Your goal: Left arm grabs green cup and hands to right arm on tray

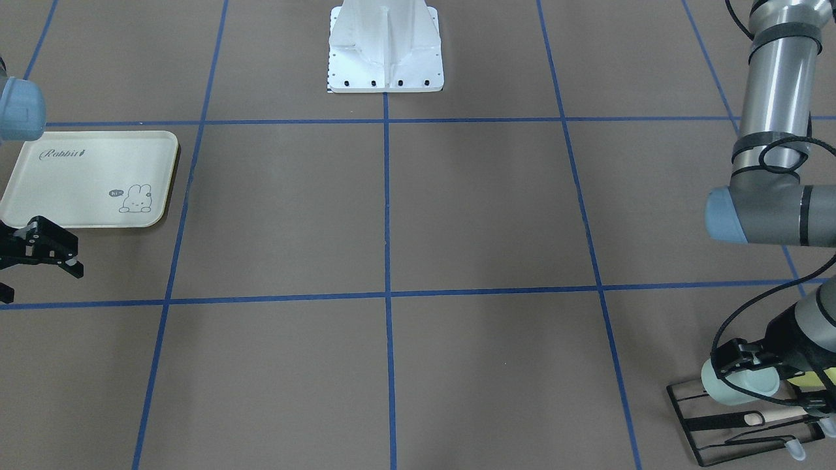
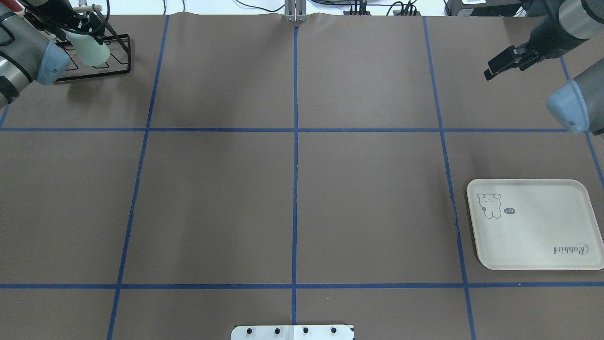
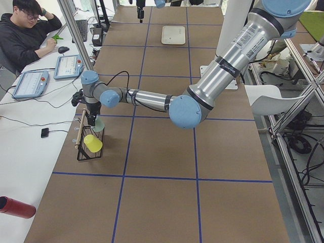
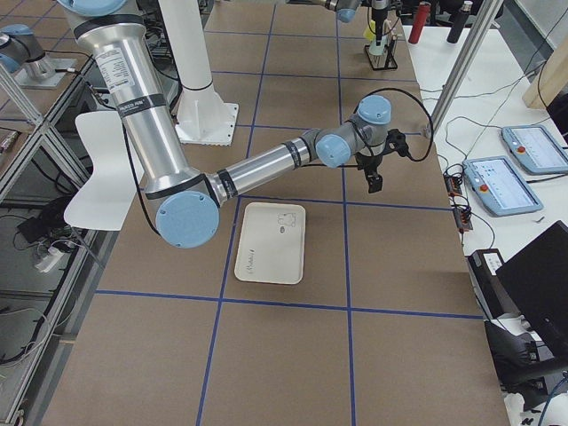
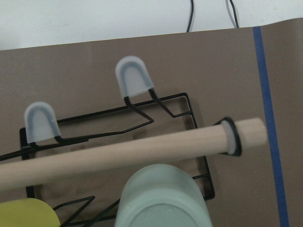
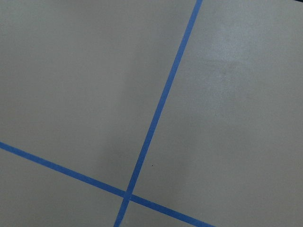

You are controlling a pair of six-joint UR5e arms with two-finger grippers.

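Reaching into the lower right corner of the front-facing view, the left arm [image 1: 777, 98] has its end effector [image 1: 731, 367] open at the green cup [image 1: 751, 386], one of two cups on the table [image 1: 483, 215]. The pale mint tumbler lies tipped on its side between the black fingers, just above a single black wire rack [image 1: 684, 424].

The left wrist camera shows the cup's rounded end at bottom centre, in front of one wooden dowel [image 5: 118, 158] that crosses the frame. Beyond the dowel, two pale-blue capped prongs [image 5: 135, 78] rise from the rack. The second cup, a yellow-green cup [image 5: 26, 213], sits in the rack at the frame's lower left corner.

Two arms are in view. The right arm [image 2: 573, 108] comes in at the upper right of the overhead view. Its end effector [image 1: 42, 277] hangs over bare table with its fingers apart, gripping nothing. In the front-facing view it is at the left edge, just below the tray's lower left corner.

The one tray [image 1: 85, 170] lies flat at the middle left of the front-facing view, well apart from both cups. Its surface shows only the grey "Rabbit" script and the bunny drawing.

One white robot base [image 1: 385, 52] stands at top centre. One operator [image 3: 25, 35] sits at a side desk in the upper left of the left-end view.
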